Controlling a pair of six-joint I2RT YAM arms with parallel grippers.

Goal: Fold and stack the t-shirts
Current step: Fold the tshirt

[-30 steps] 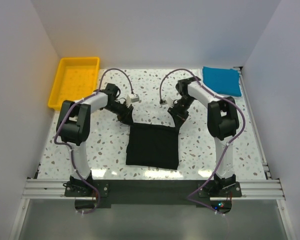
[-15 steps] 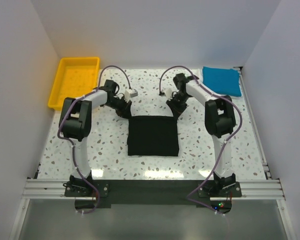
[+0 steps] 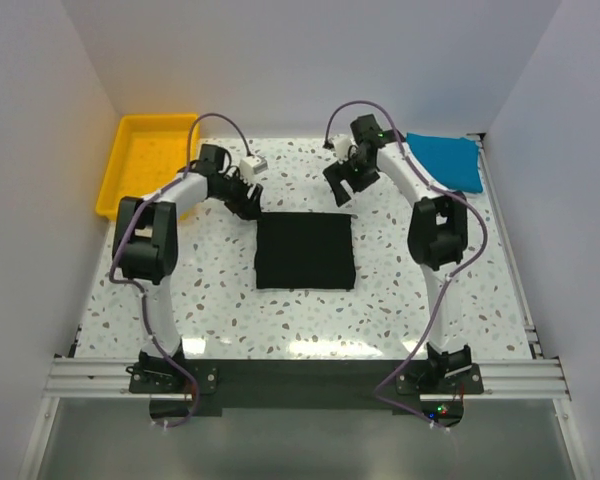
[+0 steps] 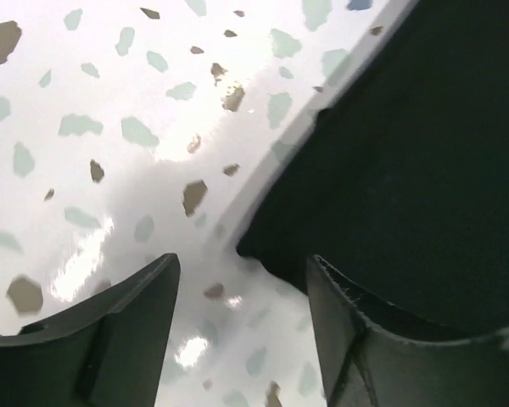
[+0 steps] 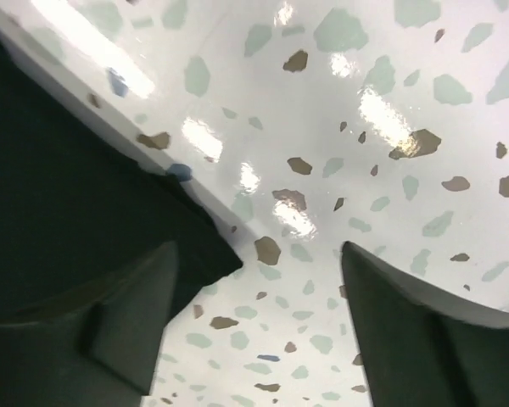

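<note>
The black t-shirt (image 3: 305, 250) lies folded into a near square in the middle of the speckled table. My left gripper (image 3: 248, 203) hovers open just off its far left corner, and that corner of the black t-shirt (image 4: 407, 170) shows beyond the spread fingers with nothing between them. My right gripper (image 3: 337, 187) is open above the far right corner; in the right wrist view the black t-shirt (image 5: 68, 195) shows at the left, free of the fingers. A folded bright blue t-shirt (image 3: 443, 161) rests at the far right corner of the table.
A yellow plastic tray (image 3: 132, 194) stands at the far left corner. White walls close in the table on three sides. Purple cables arc over both forearms.
Both grippers carried the black shirt's far edge away from the arms, laid it flat, then opened and let go. The right gripper has lifted back toward the far wall.
</note>
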